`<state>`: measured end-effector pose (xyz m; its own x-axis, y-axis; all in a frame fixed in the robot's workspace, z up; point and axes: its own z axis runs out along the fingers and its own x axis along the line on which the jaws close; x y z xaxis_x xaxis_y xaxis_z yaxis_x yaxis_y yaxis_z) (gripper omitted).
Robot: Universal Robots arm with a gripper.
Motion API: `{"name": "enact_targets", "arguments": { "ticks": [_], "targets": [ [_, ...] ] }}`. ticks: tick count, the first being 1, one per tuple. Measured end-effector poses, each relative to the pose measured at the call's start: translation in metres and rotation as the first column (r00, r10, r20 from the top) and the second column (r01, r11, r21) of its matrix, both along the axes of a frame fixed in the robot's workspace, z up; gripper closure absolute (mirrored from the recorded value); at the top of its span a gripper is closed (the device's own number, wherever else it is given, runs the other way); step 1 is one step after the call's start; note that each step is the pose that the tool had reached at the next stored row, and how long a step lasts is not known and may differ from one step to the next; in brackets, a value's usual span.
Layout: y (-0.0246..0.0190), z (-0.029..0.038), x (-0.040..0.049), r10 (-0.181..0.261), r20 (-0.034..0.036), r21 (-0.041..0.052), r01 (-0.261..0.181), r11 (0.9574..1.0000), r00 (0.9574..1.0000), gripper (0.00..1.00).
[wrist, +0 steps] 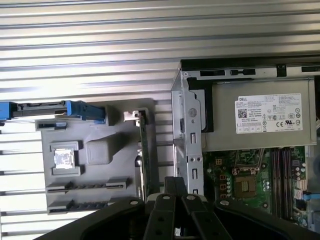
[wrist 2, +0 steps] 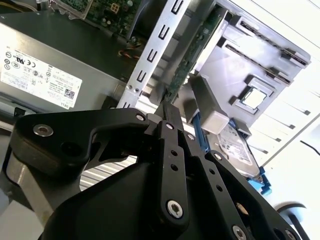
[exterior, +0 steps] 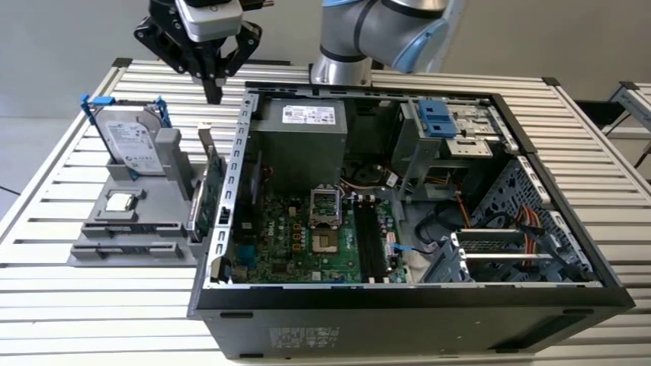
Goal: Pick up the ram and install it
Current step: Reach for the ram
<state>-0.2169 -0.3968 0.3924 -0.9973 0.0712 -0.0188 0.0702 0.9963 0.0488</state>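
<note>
My gripper (exterior: 213,94) hangs shut above the slatted table, behind the grey parts holder (exterior: 133,256) and just off the open computer case's back corner. In both wrist views its black fingers (wrist 2: 169,111) (wrist: 174,182) are pressed together with nothing between them. Two long narrow slots lie at the holder's front. The frontmost one holds a dark strip (wrist: 84,205) (exterior: 114,248) that may be the ram; I cannot tell for sure. The black memory slots (exterior: 373,240) (wrist: 280,175) on the motherboard sit beside the processor socket.
On the holder stand a silver hard drive (exterior: 133,142) with blue clips, a green expansion card (exterior: 210,194) on edge and a small chip (exterior: 120,202). The open case (exterior: 407,294) takes up the exterior view's middle and right, with its power supply (exterior: 300,137) at the back.
</note>
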Motion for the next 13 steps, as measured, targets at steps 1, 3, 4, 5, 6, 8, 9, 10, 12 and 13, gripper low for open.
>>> {"name": "enact_targets", "arguments": {
  "ticks": [1,3,4,5,6,8,9,10,12,13],
  "targets": [
    [0.0,0.0,-0.001,0.0,-0.0001,-0.0001,0.0,1.0,1.0,1.0],
    [0.0,0.0,-0.0031,0.0,-0.0001,-0.0001,0.0,1.0,1.0,1.0],
    [0.0,0.0,-0.0042,0.0,-0.0001,0.0,0.0,1.0,1.0,1.0],
    [0.0,0.0,-0.0052,0.0,-0.0001,-0.0001,0.0,1.0,1.0,1.0],
    [0.0,0.0,-0.0063,0.0,-0.0001,0.0,0.0,1.0,1.0,1.0],
    [0.0001,0.0,-0.0083,0.0,0.0,0.0,0.0,1.0,1.0,1.0],
    [0.0001,0.0,-0.0095,0.0,0.0,0.0,0.0,1.0,1.0,1.0],
    [0.0001,0.0,-0.0105,0.0,-0.0001,0.0,0.0,1.0,1.0,1.0],
    [0.0001,0.0,-0.0126,0.0,-0.0001,0.0,0.0,1.0,1.0,1.0],
    [0.0001,0.0,-0.0136,0.0,-0.0001,0.0,0.0,1.0,1.0,1.0]
  ]
}}
